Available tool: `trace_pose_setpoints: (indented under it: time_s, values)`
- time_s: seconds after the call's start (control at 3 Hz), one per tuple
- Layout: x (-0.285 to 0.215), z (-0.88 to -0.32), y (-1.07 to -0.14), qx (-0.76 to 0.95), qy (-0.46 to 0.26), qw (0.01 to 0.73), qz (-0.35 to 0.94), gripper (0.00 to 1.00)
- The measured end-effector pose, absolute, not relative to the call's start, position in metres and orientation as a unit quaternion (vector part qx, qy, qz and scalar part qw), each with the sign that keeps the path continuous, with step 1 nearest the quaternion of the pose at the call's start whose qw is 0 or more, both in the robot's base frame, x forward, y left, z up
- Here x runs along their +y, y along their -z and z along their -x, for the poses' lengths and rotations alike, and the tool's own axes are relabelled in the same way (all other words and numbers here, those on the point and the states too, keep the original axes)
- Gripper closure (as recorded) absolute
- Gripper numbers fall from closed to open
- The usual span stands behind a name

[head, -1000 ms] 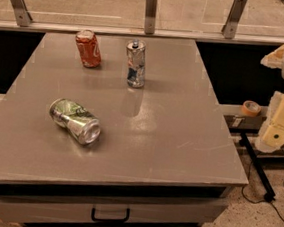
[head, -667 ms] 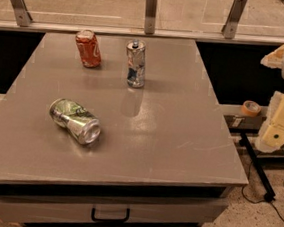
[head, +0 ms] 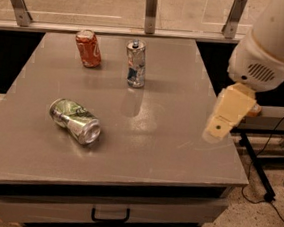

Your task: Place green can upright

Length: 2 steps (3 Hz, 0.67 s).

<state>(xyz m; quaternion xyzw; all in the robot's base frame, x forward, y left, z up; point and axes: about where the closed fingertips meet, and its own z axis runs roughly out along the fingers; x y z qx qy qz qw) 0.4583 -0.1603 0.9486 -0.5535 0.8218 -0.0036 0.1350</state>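
Observation:
The green can (head: 75, 121) lies on its side on the left front part of the grey table (head: 168, 158), with one silver end facing the front right. My gripper (head: 216, 132) hangs on the cream end of the white arm above the table's right edge. It is well to the right of the green can, apart from it, and holds nothing that shows.
A red soda can (head: 88, 48) stands at the back left. A slim silver-and-blue can (head: 135, 63) stands upright at the back middle. A drawer handle (head: 110, 216) is below the front edge. Rail posts run behind the table, and cables lie on the floor at right.
The arm has come in from the right and now reaches over the table's right edge, larger in view. The three cans have not moved on the table.

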Motion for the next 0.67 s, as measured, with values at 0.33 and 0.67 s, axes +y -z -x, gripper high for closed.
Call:
trace_pose_setpoints:
  time_s: [0.33,0.67]
  values:
    - [-0.1149,-0.4704,-0.9298,0.844,-0.001,0.131,0.520,0.00]
    - [-0.1149,-0.4700,-0.9315,0.865,-0.006,0.133,0.484,0.00]
